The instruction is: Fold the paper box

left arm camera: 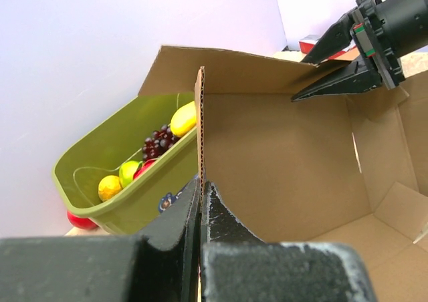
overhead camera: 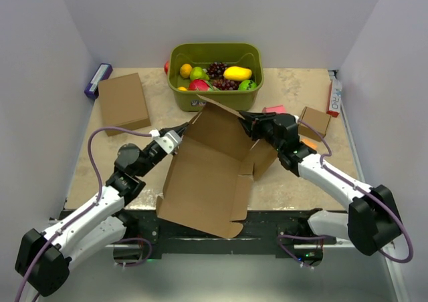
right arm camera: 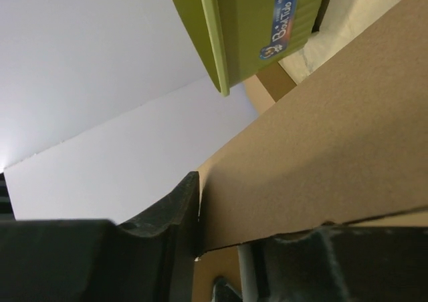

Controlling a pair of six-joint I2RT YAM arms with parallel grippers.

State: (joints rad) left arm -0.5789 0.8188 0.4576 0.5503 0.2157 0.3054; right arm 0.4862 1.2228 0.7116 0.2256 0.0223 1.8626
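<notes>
Both arms were alike: white links between bulky black joints. The left arm (overhead camera: pixel 87 215) and the right arm (overhead camera: pixel 334 178) each ended in a black block at the base, and a thin mauve cable (overhead camera: pixel 95 162) looped alongside each. The left gripper (overhead camera: pixel 190 125) had a white housing behind black fingers (left arm camera: pixel 227 225) – matte, grainy faces scuffed pale along the edges. The right gripper (left arm camera: pixel 299 80) was all black, its fingers long tapering wedges, with small red and green marks on its body.
</notes>
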